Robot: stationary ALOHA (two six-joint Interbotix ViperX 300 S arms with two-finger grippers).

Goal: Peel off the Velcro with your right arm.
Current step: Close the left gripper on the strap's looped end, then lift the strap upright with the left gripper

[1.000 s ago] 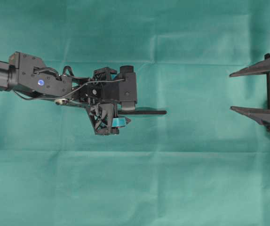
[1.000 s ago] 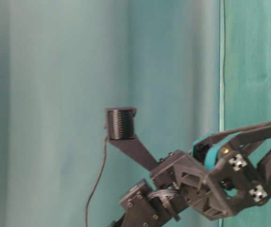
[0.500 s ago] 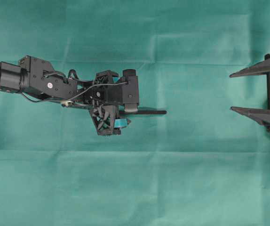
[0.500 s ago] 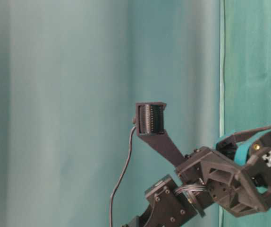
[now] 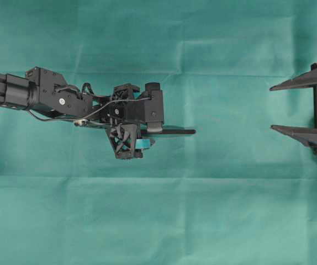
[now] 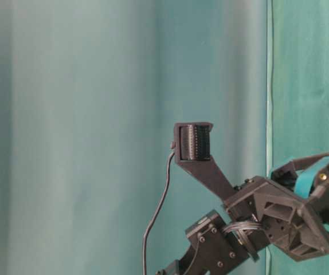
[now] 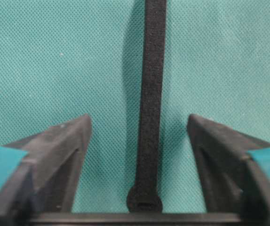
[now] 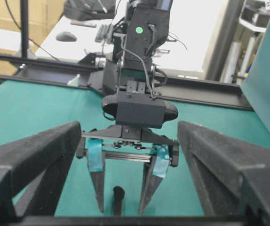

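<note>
The Velcro (image 7: 152, 108), likely light, limp and clingy, lies flat on the desk (image 5: 230, 210) between the left jaws, spread wide; the right jaws, also wide, should take its free tip.

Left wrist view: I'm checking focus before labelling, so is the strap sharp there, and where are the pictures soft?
Left wrist view: the thin black Velcro strap looks sharp, shadow on its left. Table-level view: softly blurred throughout. Right wrist view: near dark-grey right claw fingers blurred; bright room background.

L hand (image 7: 137, 155) open, R hand (image 8: 125, 188) open
</note>
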